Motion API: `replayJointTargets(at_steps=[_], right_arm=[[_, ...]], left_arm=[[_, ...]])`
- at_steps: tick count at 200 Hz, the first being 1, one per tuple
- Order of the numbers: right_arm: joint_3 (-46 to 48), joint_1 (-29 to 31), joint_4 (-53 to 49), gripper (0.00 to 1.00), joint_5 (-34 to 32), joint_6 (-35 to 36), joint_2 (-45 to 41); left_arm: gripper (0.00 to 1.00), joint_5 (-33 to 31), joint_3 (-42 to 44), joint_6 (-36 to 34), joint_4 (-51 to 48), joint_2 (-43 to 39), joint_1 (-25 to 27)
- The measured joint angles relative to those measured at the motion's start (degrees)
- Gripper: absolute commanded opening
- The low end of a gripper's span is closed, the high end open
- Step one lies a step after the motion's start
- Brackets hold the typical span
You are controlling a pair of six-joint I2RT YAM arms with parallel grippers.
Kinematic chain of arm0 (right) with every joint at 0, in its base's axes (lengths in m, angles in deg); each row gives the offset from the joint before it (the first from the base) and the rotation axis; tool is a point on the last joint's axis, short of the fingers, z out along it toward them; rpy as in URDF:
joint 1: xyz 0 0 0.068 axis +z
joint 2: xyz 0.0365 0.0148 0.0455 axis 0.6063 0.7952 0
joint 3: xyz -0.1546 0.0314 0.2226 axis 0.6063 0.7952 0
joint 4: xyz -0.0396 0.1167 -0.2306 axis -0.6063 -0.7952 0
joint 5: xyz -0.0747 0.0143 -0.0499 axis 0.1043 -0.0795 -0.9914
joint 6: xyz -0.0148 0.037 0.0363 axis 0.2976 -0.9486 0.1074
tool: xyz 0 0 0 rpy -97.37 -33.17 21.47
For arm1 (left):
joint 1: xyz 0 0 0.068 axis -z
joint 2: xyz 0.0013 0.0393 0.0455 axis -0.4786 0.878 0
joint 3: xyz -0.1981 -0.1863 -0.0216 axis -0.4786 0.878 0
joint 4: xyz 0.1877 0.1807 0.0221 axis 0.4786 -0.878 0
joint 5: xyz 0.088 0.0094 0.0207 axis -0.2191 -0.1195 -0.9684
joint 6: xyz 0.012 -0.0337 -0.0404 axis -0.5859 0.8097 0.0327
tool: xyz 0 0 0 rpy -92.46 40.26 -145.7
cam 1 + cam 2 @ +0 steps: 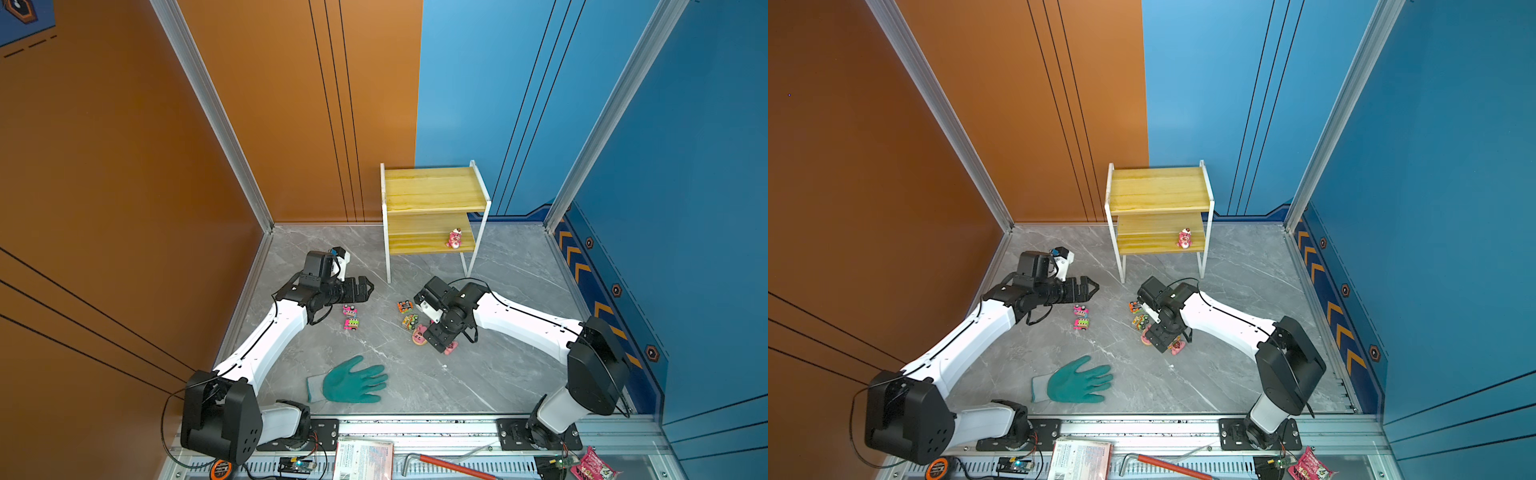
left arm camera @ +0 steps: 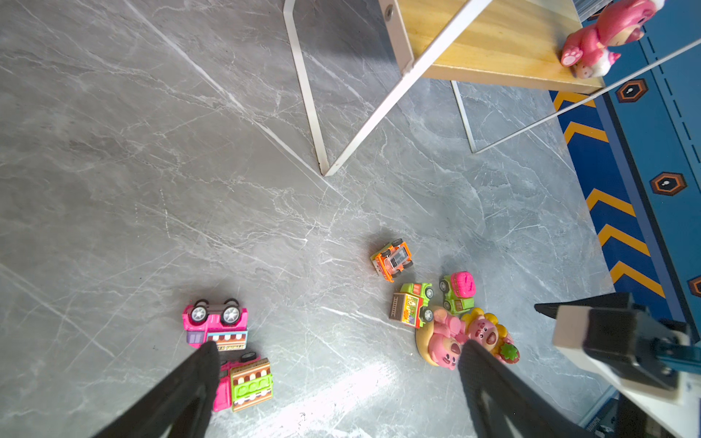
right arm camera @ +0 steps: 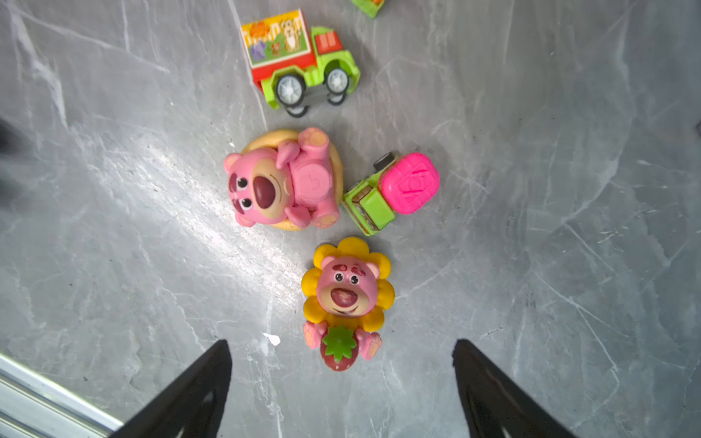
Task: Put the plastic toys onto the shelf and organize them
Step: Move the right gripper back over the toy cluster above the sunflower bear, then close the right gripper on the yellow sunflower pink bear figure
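Sunflower bear (image 3: pixel 347 299) lies on the grey tabletop (image 3: pixel 113 227) just ahead of the right hand (image 3: pixel 341 341), jaws wide, nothing held. Another pink bear (image 1: pixel 454 239) sits on the shelf (image 1: pixel 415 245), lower board. Left hand (image 2: pixel 337 347) wide, empty, near a pink car (image 2: pixel 216 326).

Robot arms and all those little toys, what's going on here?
Two arms are putting toys onto the shelf. So far one pink bear stands on its lower board; the other toys lie on the table. The right gripper hovers open just over the sunflower bear, beside a second bear and three cars. The left gripper hangs open near two pink cars. Neither holds anything. A green glove lies nearer the front.
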Motion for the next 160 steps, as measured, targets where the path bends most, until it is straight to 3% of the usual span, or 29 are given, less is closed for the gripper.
replayJointTargets(at_steps=[75, 160], right_arm=[[-1.73, 0.37, -3.67, 0.96, -0.26, 3.3, 8.66], [-3.54, -2.54, -3.76, 0.91, -0.22, 4.72, 14.14]], left_arm=[[0.99, 0.04, 0.0, 0.0, -0.02, 0.0, 0.0], [0.99, 0.26, -0.02, 0.0, -0.02, 0.0, 0.0]])
